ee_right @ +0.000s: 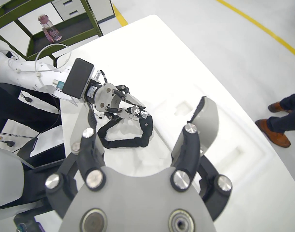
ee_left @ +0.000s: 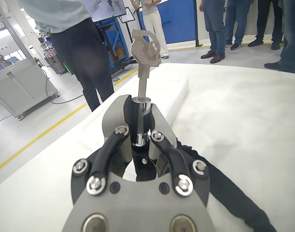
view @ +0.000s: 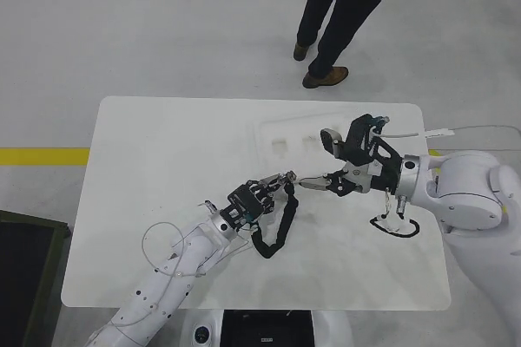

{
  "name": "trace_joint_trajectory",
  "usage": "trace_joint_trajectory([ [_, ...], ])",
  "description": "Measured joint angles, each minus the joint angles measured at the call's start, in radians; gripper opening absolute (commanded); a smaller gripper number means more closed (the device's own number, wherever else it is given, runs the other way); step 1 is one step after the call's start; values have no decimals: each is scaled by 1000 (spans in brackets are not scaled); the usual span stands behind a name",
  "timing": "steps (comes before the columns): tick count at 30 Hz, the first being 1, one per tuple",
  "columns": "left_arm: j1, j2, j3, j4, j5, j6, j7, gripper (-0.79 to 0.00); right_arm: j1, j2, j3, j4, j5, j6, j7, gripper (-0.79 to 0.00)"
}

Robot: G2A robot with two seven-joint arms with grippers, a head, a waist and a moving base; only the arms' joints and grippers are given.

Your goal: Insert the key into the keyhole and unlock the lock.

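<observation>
A black cable lock (view: 284, 224) hangs from my left gripper (view: 278, 184), which is shut on its chrome cylinder (ee_left: 140, 140) a little above the table's middle. The silver key (ee_left: 145, 51) stands in the keyhole, its dimpled head sticking out free toward the right arm. In the right wrist view the lock's cylinder (ee_right: 143, 115) and looped cable (ee_right: 128, 142) lie ahead between that gripper's spread fingers (ee_right: 205, 112). My right gripper (view: 330, 163) is open just beyond the key's head (view: 311, 182), not touching it.
A white foam tray (view: 286, 139) with shallow recesses lies at the table's back middle, close behind both grippers. A small black cord loop (view: 395, 227) hangs from the right arm's wrist. A person stands beyond the far table edge.
</observation>
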Motion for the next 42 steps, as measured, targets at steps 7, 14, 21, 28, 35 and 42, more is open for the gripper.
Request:
trace_joint_trajectory([
  [7, 1, -4, -3, -1, -61, -57, -16, -785, -20, -12, -32, 56, -75, -141, -194, -785],
  [14, 3, -7, -3, 2, -123, -106, -37, -785, -15, -29, -63, 103, -213, -215, -383, -785],
  [21, 0, -11, 0, 1, -127, -114, -39, -785, 10, -44, -110, 150, -250, -212, -422, -785],
  [28, -3, -14, 1, 6, -128, -116, -33, -785, 32, -52, -148, 179, -226, -228, -403, -785],
  [35, -6, -17, 1, 11, -133, -119, -28, -785, 38, -58, -147, 199, -219, -219, -435, -785],
  [42, -8, -19, -2, 12, -134, -123, -24, -785, 34, -59, -143, 220, -226, -226, -425, -785],
])
